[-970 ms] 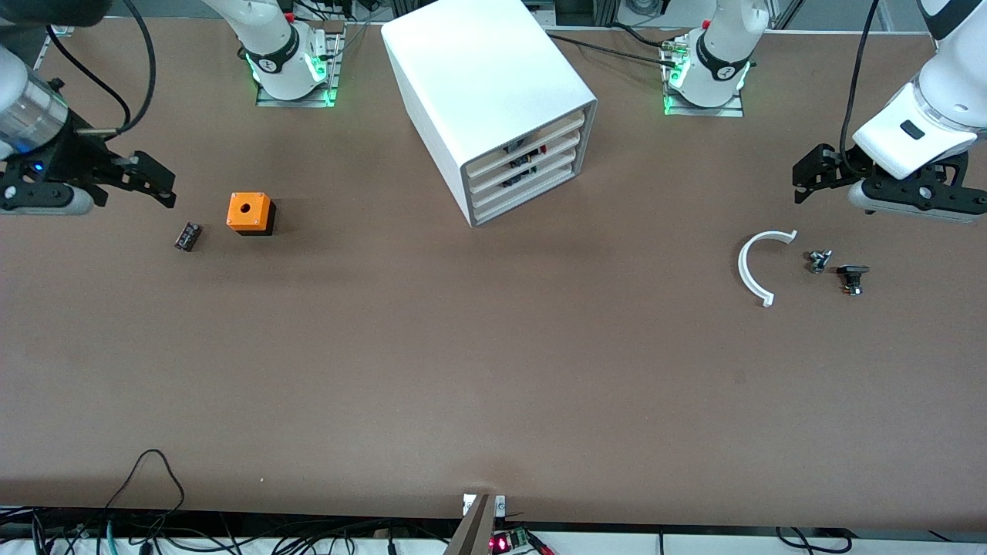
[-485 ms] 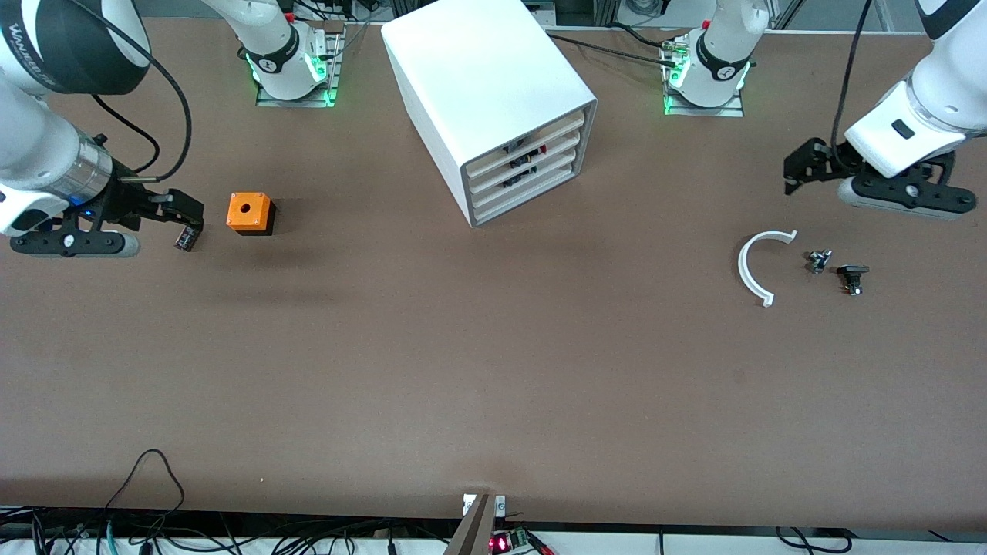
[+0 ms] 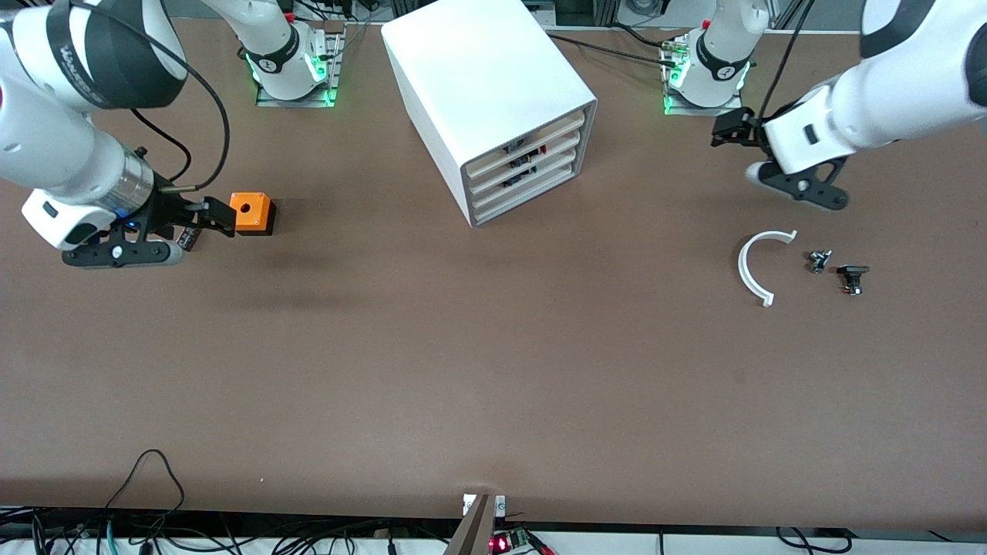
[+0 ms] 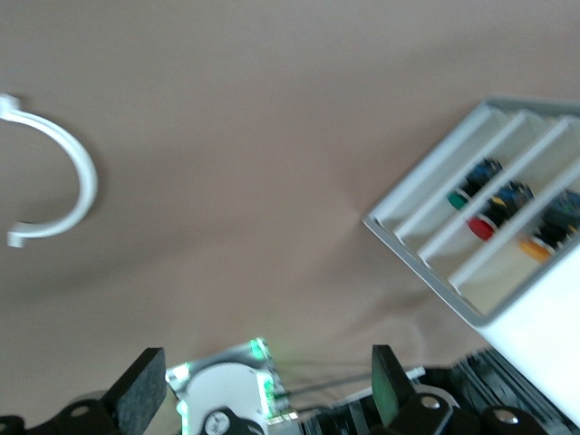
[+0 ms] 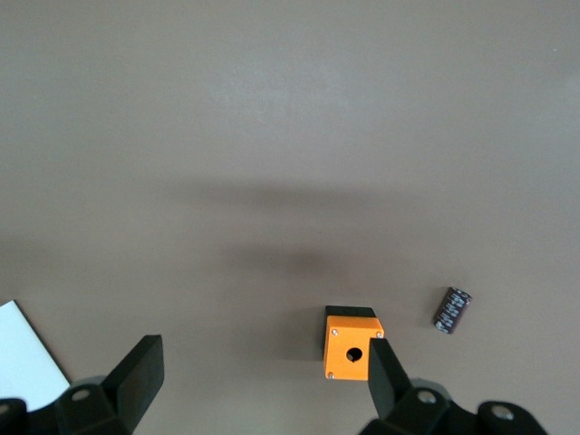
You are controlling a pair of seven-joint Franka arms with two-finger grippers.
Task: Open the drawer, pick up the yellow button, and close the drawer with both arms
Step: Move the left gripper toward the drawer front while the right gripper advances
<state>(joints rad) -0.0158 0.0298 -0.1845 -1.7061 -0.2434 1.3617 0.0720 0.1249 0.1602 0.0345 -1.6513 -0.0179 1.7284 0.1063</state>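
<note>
Drawers [image 3: 524,166] shut in white cabinet [image 3: 486,100], yellow-capped button [image 4: 536,246] glimpsed inside one; left gripper [image 3: 729,132], fingers spread and empty, above table [image 3: 493,370] beside cabinet; right gripper [image 3: 212,218], likewise spread and empty, beside orange box [image 3: 251,213]; white arc [image 3: 757,266] and small parts [image 3: 837,270] lying apart, broad bare tabletop nearer camera.

Small dark cylindrical part [image 3: 187,237] half hidden beneath the right gripper [image 3: 207,218]; tiny coloured buttons [image 3: 524,158] inside the white drawer cabinet [image 3: 478,85] indistinct.
</note>
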